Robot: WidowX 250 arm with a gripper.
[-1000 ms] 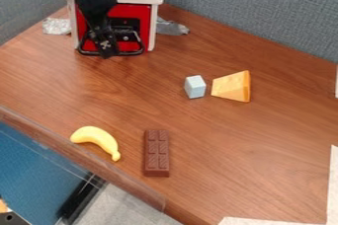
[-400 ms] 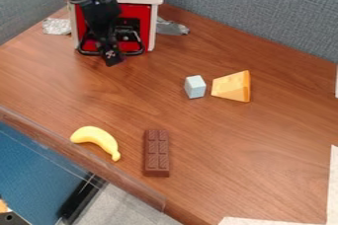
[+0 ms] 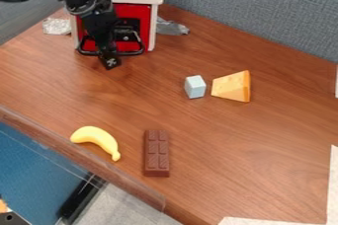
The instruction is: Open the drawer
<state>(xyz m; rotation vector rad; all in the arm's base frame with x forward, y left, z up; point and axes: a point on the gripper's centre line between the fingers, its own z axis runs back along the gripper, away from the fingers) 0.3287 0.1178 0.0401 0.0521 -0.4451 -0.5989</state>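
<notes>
The black gripper (image 3: 109, 63) hangs at the upper left, in front of the red drawer front (image 3: 145, 13) of a small white-topped cabinet. Its tip is low, just on the near side of the black wire handle (image 3: 133, 53) and overlapping that handle's left part from this angle. Whether it touches the handle I cannot tell. The drawer front sits between the cabinet's white side posts, and the arm hides part of its left side.
A pale blue block (image 3: 194, 87) and a cheese wedge (image 3: 231, 87) lie right of centre. Nearer the front are a banana (image 3: 97, 139) and a chocolate bar (image 3: 157, 153). Crumpled foil (image 3: 57, 25) flanks the cabinet, and grey partitions (image 3: 251, 7) stand behind.
The gripper came down and slightly right; most recently it shifted a little left. The arm's upper part moved left and down. Drawer and toys stayed put.
</notes>
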